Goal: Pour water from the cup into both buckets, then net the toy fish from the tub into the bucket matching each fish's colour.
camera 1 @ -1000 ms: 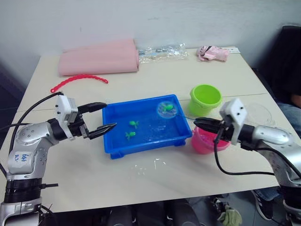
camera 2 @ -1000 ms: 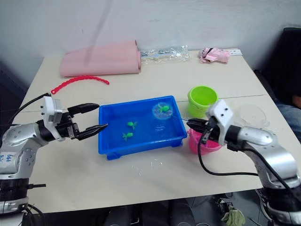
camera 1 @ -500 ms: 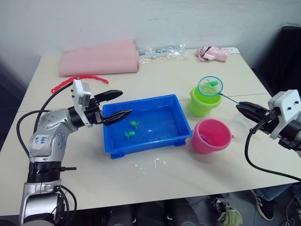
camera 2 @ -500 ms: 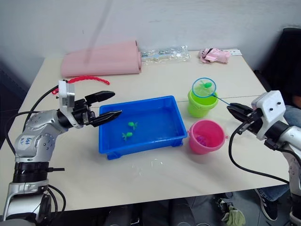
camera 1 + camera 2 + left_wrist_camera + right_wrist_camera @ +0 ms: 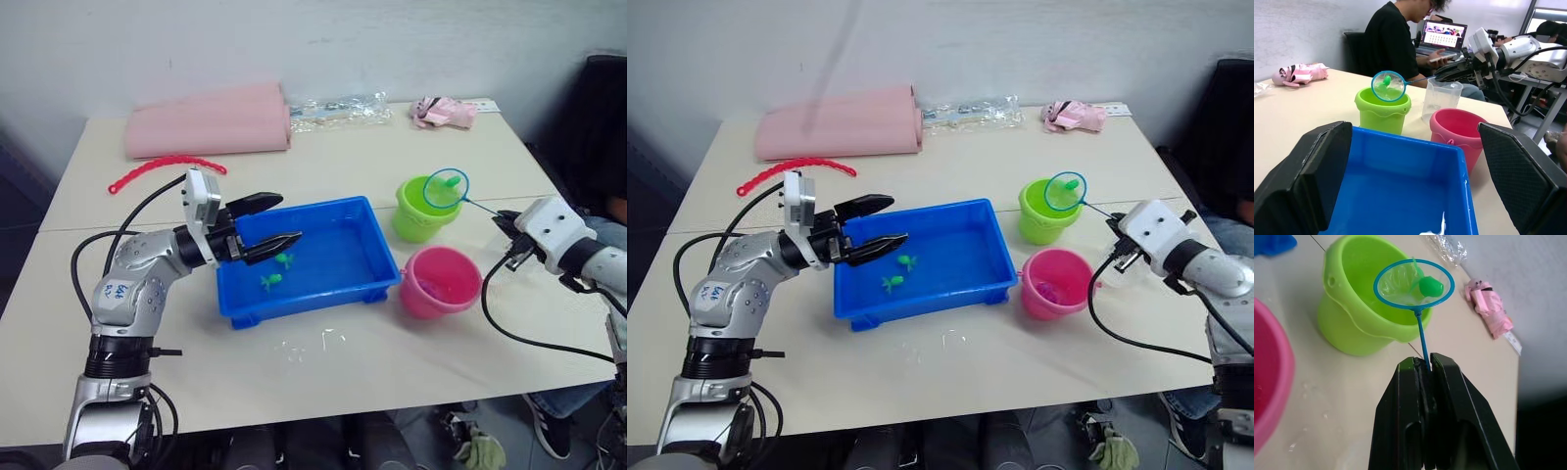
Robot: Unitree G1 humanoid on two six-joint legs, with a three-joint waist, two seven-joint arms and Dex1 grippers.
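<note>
While the right gripper (image 5: 1423,366) was clamped on the thin handle of the net (image 5: 1414,285), the hoop, with a green fish (image 5: 1430,286) in it, was held above the green bucket (image 5: 423,209). The left gripper (image 5: 281,221), fingers spread apart, was reached out level over the blue tub (image 5: 345,286), where two green fish (image 5: 278,270) were left; the pink bucket (image 5: 439,282) was set just beside the tub.

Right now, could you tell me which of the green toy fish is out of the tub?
The green fish in the net, which the right hand holds over the lime green bucket. The other two green fish lie in the blue tub.
</note>
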